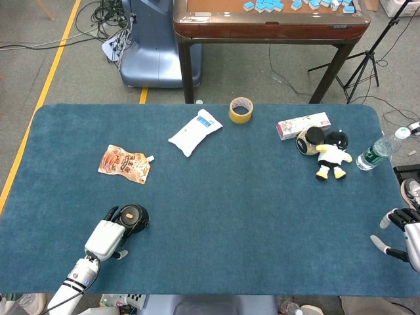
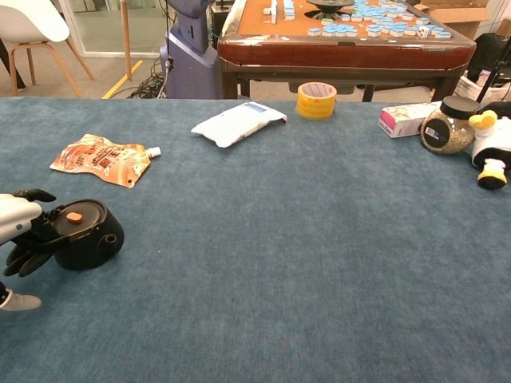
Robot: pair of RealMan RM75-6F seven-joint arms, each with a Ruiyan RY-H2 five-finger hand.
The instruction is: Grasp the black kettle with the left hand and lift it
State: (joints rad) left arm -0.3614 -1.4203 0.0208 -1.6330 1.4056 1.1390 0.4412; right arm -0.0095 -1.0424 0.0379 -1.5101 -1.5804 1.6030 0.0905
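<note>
Fingers of my left hand (image 2: 24,231) sit spread around the handle side of the squat black kettle with orange lid button (image 2: 86,233), standing near the table's (image 1: 262,216) front-left edge; grasp unclosed, positioned for gripping.

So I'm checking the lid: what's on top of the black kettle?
A small orange button sits on the kettle lid. The left hand is at the kettle's handle side; whether it touches is hidden. Inside cannot be seen.
</note>
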